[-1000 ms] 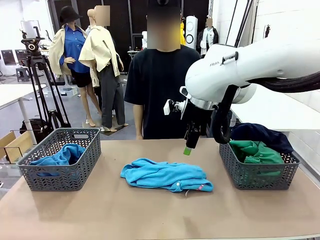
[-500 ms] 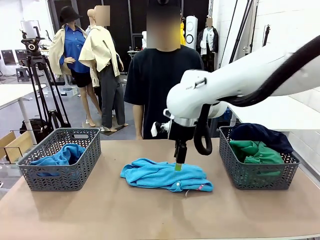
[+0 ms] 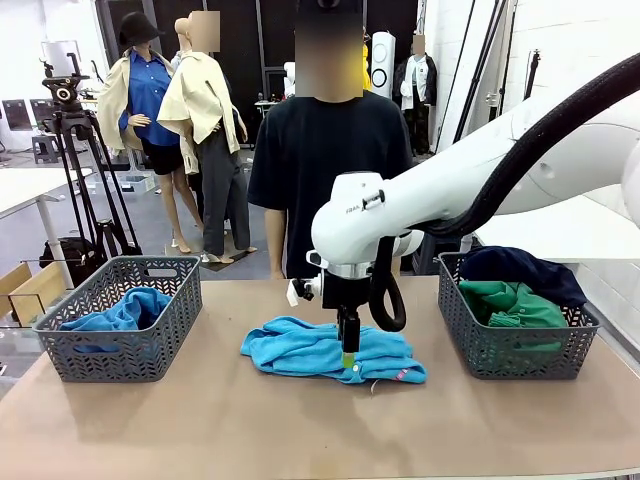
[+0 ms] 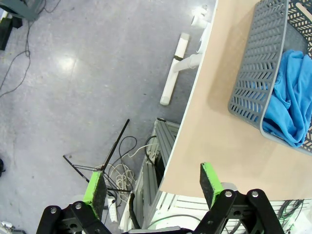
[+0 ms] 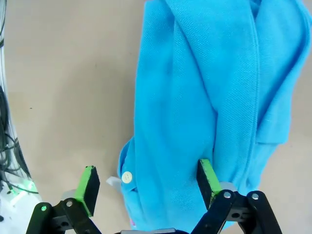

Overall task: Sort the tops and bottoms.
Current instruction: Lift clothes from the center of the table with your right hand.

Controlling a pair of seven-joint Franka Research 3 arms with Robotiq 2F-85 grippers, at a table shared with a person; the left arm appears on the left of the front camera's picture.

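Right end effector (image 3: pixel 347 358), fingers apart, is low over turquoise bottoms (image 3: pixel 300 350) at desk (image 3: pixel 200 420) centre; left end effector (image 4: pixel 152 184) also apart, w/ nothing between.

tan table (image 3: pixel 220 420), turquoise garment (image 3: pixel 300 350), two baskets (image 3: pixel 120 320)

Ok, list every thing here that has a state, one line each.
Turquoise garment: crumpled on the table, unsorted.
Blue garment: in the left basket.
Green top: in the right basket.
Navy shirt: draped over that basket's far rim.
Right gripper: open, down at the turquoise garment.
Left gripper: open, empty.
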